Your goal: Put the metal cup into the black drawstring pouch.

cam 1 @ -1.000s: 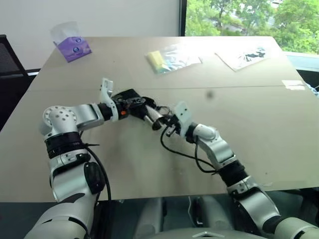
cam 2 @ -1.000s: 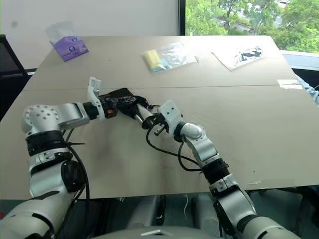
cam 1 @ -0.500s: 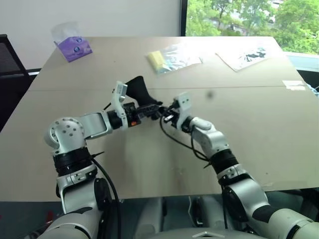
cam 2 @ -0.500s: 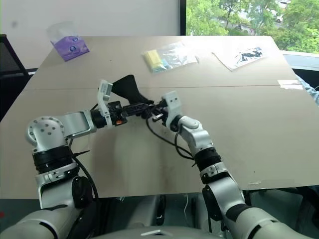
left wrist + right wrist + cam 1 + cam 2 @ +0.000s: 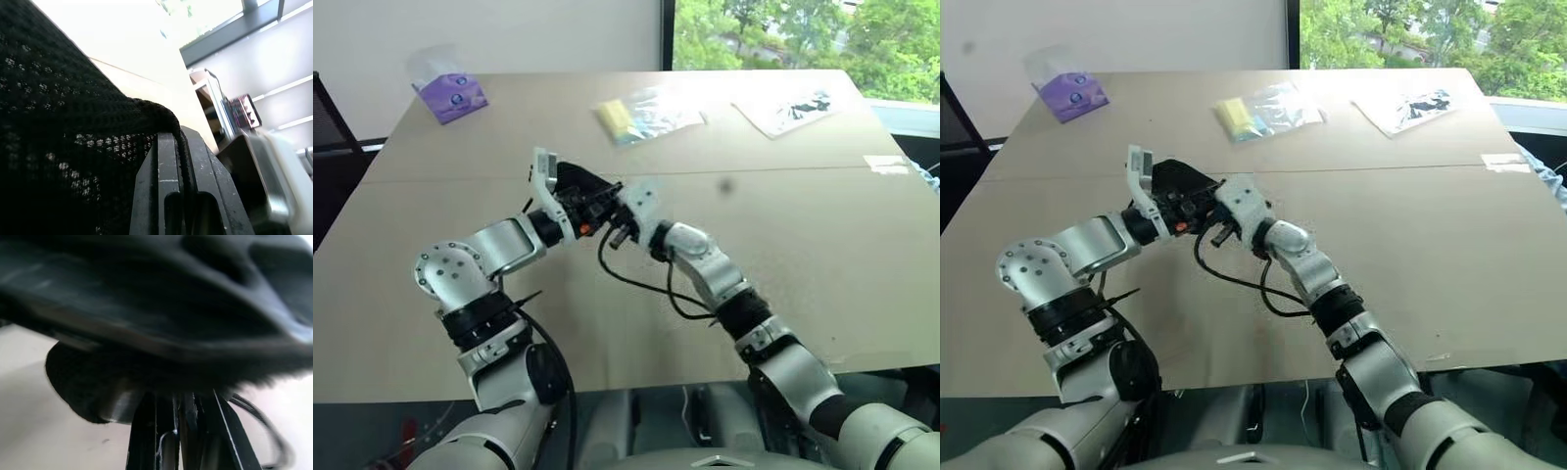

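Hanging above the middle of the tan table (image 5: 822,255), the black drawstring pouch (image 5: 576,182) is pinched at its top hem by the left gripper (image 5: 590,203), fingers clamped tight on the fabric. In the left wrist view the mesh cloth and its rolled edge are seen pressed between the two black fingers (image 5: 161,196).

The right gripper (image 5: 619,227) is brought right up against the left one, and its fingers (image 5: 146,431) are seen drawn together in its own wrist view. What exactly is caught between them can't be made out, though a dark rounded shape with a dull metallic sheen sits just past the fingertips, which may be the metal cup (image 5: 115,404) inside or against the pouch. That can't be said for sure.

Further back on the table a purple tissue pack (image 5: 450,91), a clear bag with something yellow in it (image 5: 641,114) and a printed plastic sleeve (image 5: 791,106) are left lying, well apart from the arms.
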Controlling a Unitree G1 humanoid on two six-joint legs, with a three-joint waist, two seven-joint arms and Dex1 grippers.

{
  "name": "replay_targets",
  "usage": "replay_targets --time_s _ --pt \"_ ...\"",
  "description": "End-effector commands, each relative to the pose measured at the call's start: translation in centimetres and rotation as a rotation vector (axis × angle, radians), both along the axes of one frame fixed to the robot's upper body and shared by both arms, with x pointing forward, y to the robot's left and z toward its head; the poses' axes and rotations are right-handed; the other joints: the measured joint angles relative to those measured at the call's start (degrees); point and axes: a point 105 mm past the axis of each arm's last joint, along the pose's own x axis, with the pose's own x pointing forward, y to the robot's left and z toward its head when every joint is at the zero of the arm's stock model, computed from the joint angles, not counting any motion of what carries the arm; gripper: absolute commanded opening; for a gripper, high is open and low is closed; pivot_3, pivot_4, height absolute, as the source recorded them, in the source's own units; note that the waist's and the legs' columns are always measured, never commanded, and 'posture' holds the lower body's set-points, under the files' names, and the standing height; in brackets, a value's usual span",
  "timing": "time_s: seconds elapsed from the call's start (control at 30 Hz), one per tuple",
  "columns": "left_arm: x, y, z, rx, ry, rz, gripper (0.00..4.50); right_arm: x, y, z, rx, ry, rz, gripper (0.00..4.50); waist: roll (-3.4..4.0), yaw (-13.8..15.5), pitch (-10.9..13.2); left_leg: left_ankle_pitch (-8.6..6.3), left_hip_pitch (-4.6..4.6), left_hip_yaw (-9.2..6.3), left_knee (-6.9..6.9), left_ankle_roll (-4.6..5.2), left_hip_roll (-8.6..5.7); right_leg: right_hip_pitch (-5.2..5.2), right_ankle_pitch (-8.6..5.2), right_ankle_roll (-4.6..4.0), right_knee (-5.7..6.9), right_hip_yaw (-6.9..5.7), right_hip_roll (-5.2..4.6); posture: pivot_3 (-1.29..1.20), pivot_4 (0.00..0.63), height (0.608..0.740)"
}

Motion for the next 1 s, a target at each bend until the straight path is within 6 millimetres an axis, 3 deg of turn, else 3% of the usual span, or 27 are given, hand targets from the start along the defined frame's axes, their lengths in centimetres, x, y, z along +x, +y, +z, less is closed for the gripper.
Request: replay_targets --time_s 0.03,0.1,0.23,0.3,0.43,0.7,0.8,1.0 --pt "-0.8 -2.4 3.4 -0.053 -0.132 -0.097 0.00 -1.1 1.9 1.7 0.215 0.190 0.082 0.09 -0.03 0.16 0.02 0.00 0.00 -0.05 0.01 0.00 0.00 0.05 0.00 0.00 -0.03 -0.01 -0.01 0.00 0.150 0.740" --pt "-0.8 -2.1 2.9 -0.048 -0.117 -0.085 0.00 -0.9 1.4 4.1 0.506 0.450 0.129 0.09 -0.05 0.57 0.03 0.00 -0.02 -0.07 0.01 0.00 0.00 0.06 0.00 0.00 -0.02 -0.03 -0.03 0.00 0.150 0.740" --pt "-1.1 -1.9 2.1 -0.043 -0.098 -0.075 0.00 0.2 0.1 5.1 0.686 0.644 0.122 0.09 -0.05 0.52 0.03 0.00 -0.02 -0.08 0.03 0.00 0.00 0.05 0.00 -0.02 -0.01 -0.03 -0.02 0.00 0.150 0.740" --pt "-1.2 -2.2 2.0 -0.052 -0.101 -0.073 0.00 0.0 0.2 4.2 0.505 0.485 0.085 0.09 -0.03 -0.10 0.04 0.00 0.03 -0.06 -0.06 0.00 0.01 0.04 -0.01 -0.03 -0.01 0.02 0.01 0.00 0.150 0.740" --pt "-0.9 -2.9 2.6 -0.084 -0.118 -0.064 0.00 -2.3 1.7 1.2 0.056 0.088 0.152 0.09 -0.03 -0.58 0.04 0.00 0.02 0.18 -0.18 -0.01 0.04 -0.16 -0.01 -0.02 0.01 0.10 0.11 0.00 0.150 0.740" --pt "-0.2 -3.2 2.5 -0.070 -0.122 -0.035 0.00 -1.1 0.5 -0.9 -0.090 0.011 0.086 0.09 -0.07 0.04 0.04 0.01 -0.03 0.10 -0.11 -0.01 0.00 -0.09 0.00 -0.01 -0.04 0.04 0.03 0.00 0.150 0.740" --pt "0.1 -3.1 2.6 -0.077 -0.125 -0.022 0.00 -0.9 0.1 -1.0 -0.109 -0.011 0.085 0.95 -0.07 0.01 0.05 0.01 -0.03 0.06 -0.11 -0.02 0.00 -0.09 -0.01 -0.01 -0.03 0.01 0.05 0.00 0.150 0.740" --pt "0.2 -1.7 1.1 -0.070 -0.082 0.026 0.00 -0.8 -1.3 0.3 -0.032 0.046 0.069 3.86 -0.07 -0.23 0.05 0.03 -0.01 0.07 -0.12 -0.05 0.02 -0.08 -0.01 -0.01 -0.03 0.03 0.06 0.00 0.150 0.740"
